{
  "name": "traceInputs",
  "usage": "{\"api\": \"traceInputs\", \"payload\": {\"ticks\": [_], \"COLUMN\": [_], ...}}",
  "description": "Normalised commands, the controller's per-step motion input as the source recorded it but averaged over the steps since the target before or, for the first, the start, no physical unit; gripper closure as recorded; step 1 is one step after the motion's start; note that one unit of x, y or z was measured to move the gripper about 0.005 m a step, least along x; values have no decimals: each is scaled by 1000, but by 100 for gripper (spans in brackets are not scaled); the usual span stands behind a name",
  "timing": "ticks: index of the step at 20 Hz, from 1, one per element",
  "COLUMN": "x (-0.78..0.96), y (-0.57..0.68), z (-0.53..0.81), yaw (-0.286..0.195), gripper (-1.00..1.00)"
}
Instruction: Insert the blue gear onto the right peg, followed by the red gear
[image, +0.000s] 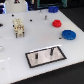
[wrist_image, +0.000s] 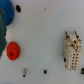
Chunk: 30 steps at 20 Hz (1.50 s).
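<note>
Exterior view: blue gear (image: 68, 34) flat on the white table (image: 15, 50), at about 2 o'clock from the grey plate (image: 46, 56). Red gear (image: 56, 23) also flat on the table, near the blue one at its 11 o'clock, not touching. Plate sits low-centre, black-bordered, two thin dark pins upright on it; right peg (image: 51, 50) is bare, the other pin (image: 37, 56) at its 8 o'clock, also bare. A beige connector-like block (image: 18, 27) stands at 10 o'clock from the plate, well apart. A small dark upright post (image: 46, 17) is near the red gear.

Wrist view: blue gear (wrist_image: 5, 19) cut by the frame edge, red gear (wrist_image: 13, 50) near it, beige block (wrist_image: 73, 51) well apart.

Gripper: one green finger visible at the left edge of the wrist view, can't tell its opening.
</note>
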Motion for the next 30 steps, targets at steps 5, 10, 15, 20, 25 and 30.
{"api": "traceInputs", "payload": {"ticks": [5, 10, 15, 20, 25, 30], "x": [-300, -233, -75, -11, -22, -20], "y": [601, 635, 685, 611, 448, 305], "z": [-2, 17, -70, -205, -364, -414], "yaw": [0, 0, 0, 0, 0, 0], "gripper": [-100, -100, -100, -100, -100, -100]}}
